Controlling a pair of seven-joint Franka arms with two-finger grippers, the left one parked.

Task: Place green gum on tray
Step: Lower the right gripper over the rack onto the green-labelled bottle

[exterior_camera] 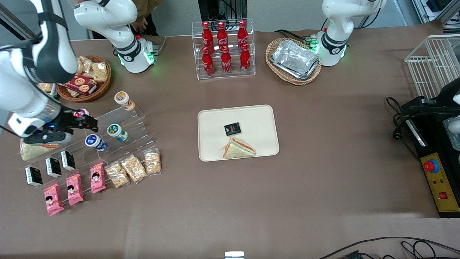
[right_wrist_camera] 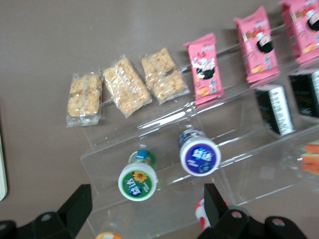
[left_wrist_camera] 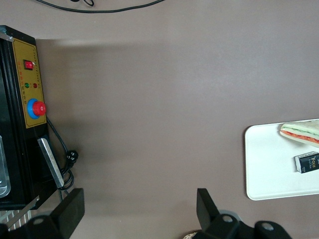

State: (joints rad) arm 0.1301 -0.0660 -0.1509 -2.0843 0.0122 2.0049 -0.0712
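The gripper (exterior_camera: 88,124) hangs above the clear stepped stand (exterior_camera: 118,133) at the working arm's end of the table, and its 2 fingers (right_wrist_camera: 75,204) are spread wide with nothing between them. The green gum (exterior_camera: 116,131) stands on a middle step of that stand, untouched, tilted a little toward the front camera so its round green-ringed lid faces up; in the right wrist view the same green gum (right_wrist_camera: 138,180) shows between the 2 black fingertips but well below them. Just beside it on the step, nearer the working arm's end, stands the blue gum (exterior_camera: 95,141), and the orange gum (exterior_camera: 124,100) stands on the top step, farther from the front camera. On the lowest steps lie 3 clear bags of puffed snacks (exterior_camera: 133,168), 3 pink packets (exterior_camera: 73,189) and 3 small black cartons (exterior_camera: 50,167). The tray (exterior_camera: 215,118) lies flat in the middle of the table, well apart from the stand, and already carries a wrapped sandwich (exterior_camera: 239,148) and a small black packet (exterior_camera: 232,129) just beside it. Farther from the front camera than the tray stands a clear rack of 6 red cola bottles (exterior_camera: 224,50), with a wicker basket of foil trays (exterior_camera: 294,59) beside it.
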